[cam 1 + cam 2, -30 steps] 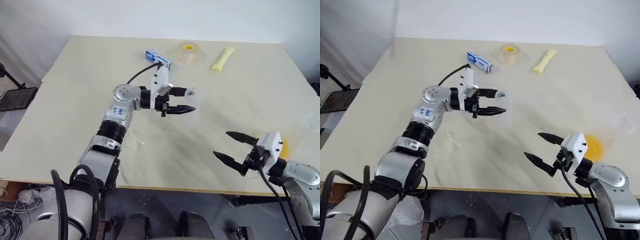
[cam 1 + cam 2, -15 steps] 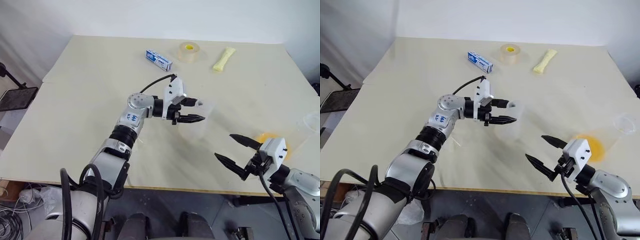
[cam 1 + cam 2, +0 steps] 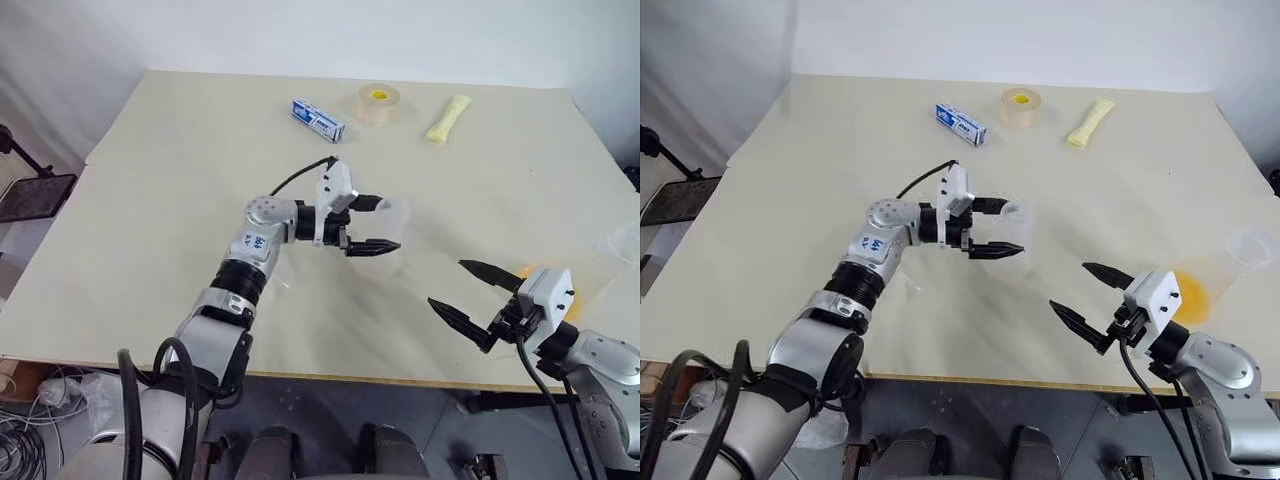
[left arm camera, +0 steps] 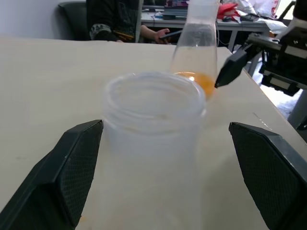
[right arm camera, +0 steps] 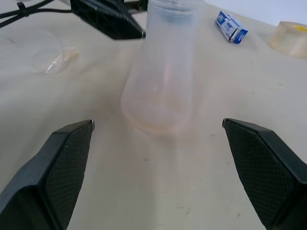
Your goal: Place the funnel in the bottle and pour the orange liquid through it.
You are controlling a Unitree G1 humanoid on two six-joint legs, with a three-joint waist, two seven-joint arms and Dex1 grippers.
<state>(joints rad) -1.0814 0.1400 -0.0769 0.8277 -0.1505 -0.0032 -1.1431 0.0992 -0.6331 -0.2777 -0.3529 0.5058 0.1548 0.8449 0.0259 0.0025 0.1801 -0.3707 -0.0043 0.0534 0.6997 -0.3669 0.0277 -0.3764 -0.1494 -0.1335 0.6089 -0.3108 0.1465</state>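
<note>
Two grippers are seen over the table (image 3: 150, 200). The funnel (image 5: 45, 55) lies on its side near the left arm. The left gripper (image 3: 385, 225) is spread wide around the neck of the upright bottle (image 5: 163, 72), not touching. The right gripper (image 3: 470, 292) is held open, empty. Orange liquid (image 3: 1188, 292) sits in a flask beside it.

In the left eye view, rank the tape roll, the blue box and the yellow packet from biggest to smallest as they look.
1. tape roll
2. yellow packet and blue box: similar length, too close to rank. All three lie about equally far away.
</note>
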